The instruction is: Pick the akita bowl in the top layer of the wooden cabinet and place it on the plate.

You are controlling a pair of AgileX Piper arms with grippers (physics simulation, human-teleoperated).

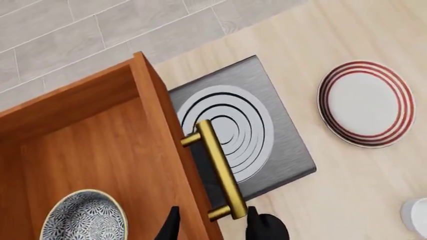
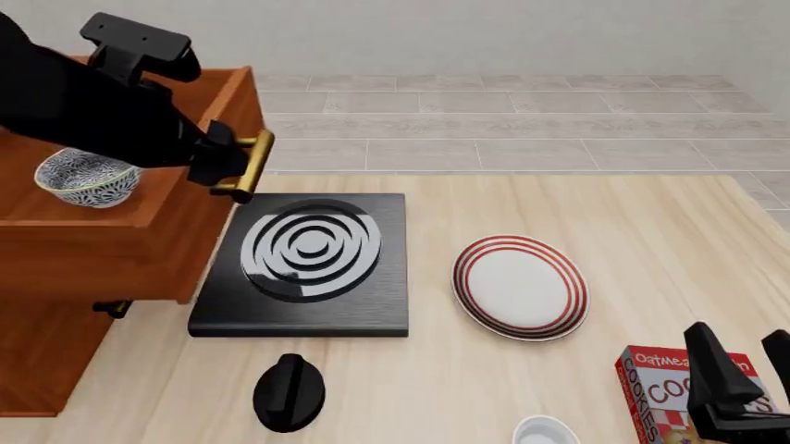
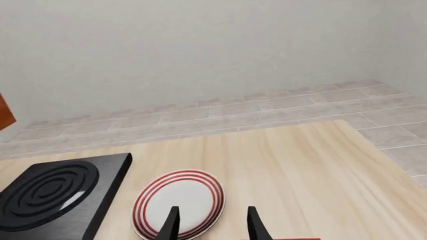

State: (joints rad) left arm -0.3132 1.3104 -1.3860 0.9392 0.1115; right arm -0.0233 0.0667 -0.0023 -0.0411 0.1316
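At the front view's upper left, the pulled-out reddish-brown wooden top drawer (image 2: 185, 199) holds the navy-and-white patterned round bowl (image 2: 87, 178). The left hand (image 2: 235, 166) is open around the end of its brass bar handle (image 1: 220, 170). The red-ringed white round plate (image 2: 520, 287) lies bare at centre-right; the right hand (image 3: 210, 222) is released.

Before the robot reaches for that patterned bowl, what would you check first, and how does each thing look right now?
1. Top drawer pulled open: ok.
2. Bowl upright inside the drawer: ok.
3. Left gripper let go of the brass handle: not ok, its jaws sit on either side of the handle's end.
4. Plate bare, nothing on it: ok.
5. Right gripper open and holding nothing: ok.
6. Right gripper clear of the cookie box: cannot tell.
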